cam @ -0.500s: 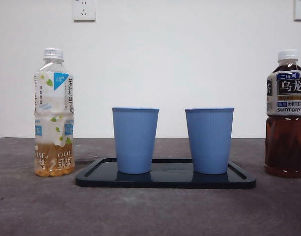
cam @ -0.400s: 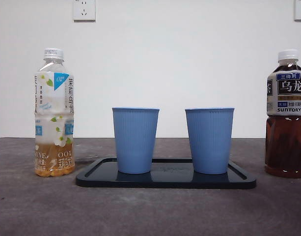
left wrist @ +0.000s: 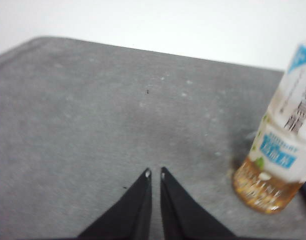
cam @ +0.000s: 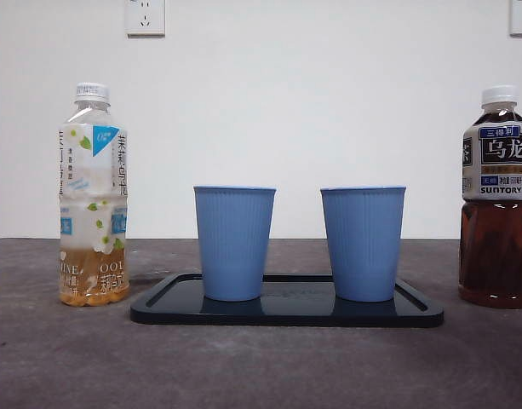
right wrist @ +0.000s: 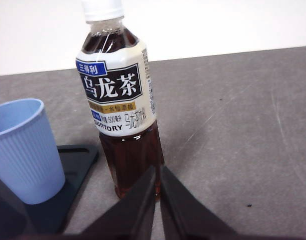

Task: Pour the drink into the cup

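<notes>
Right wrist view: right gripper closed, empty, before the tea bottle; left gripper closed, empty.

Two cups stand on a tray between two bottles.

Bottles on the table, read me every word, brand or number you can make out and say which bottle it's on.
"SUNTORY": dark tea bottle, under its big label.
"三得利": same bottle, small blue tag.
"乌龙茶": same label, large white characters on black.
"500": same label, in fine print; the rest is too small to read.
"INE" and "OOL": pale tea bottle, near its base; "茉莉乌龙" runs down its upper label.
</notes>
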Robot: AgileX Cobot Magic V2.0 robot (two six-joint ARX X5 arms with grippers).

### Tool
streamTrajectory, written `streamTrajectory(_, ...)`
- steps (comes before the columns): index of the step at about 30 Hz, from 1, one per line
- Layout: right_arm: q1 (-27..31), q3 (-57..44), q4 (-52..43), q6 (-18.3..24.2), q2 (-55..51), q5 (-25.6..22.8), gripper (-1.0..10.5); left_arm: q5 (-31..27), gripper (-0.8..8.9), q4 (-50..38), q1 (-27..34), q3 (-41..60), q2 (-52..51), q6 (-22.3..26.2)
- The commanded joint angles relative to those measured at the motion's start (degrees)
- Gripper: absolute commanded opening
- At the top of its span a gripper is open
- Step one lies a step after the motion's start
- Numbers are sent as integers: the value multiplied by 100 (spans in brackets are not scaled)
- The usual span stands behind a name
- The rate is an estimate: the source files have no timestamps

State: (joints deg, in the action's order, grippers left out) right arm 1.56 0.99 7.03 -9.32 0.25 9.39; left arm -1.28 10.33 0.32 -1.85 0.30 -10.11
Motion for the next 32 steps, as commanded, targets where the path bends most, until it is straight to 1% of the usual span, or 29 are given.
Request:
streamTrajectory(1,7,81,-39,-398,2,79,14,214,15,-232,2,90,-7,-807)
streamTrajectory(4,-13,254,-33,-629,15,114,14,345,15,-402,-31,-66,55,-1351)
streamTrajectory(6,-50,417,-66,-837,85,109,14,345,15,-481,-59,-229,138,-1480)
streamTrajectory(8,-85,610,-66,-1051,199,109,14,345,15,-483,-85,-437,278,-1515)
streamTrajectory(10,-116,835,-59,-1143,334,116,13,348,15,-474,-111,-680,476,-1574)
streamTrajectory(14,-177,1355,-24,-1169,723,192,13,568,15,-446,-157,-1233,994,-1604)
streamTrajectory(17,-188,1794,94,-1145,1113,490,13,922,15,-369,-157,-1735,1510,-1519)
streamTrajectory(20,-188,2223,304,-1036,1547,872,14,1412,15,-295,-157,-2192,1993,-1338)
streamTrajectory(23,-188,2636,638,-793,1991,1320,14,1862,15,11,-160,-2708,2494,-1058)
streamTrajectory(27,-188,3154,1152,-345,2557,1897,13,2448,15,387,-175,-3285,3075,-431)
streamTrajectory(32,-188,3648,1716,238,3143,2446,14,3200,15,560,-313,-3681,3628,109)
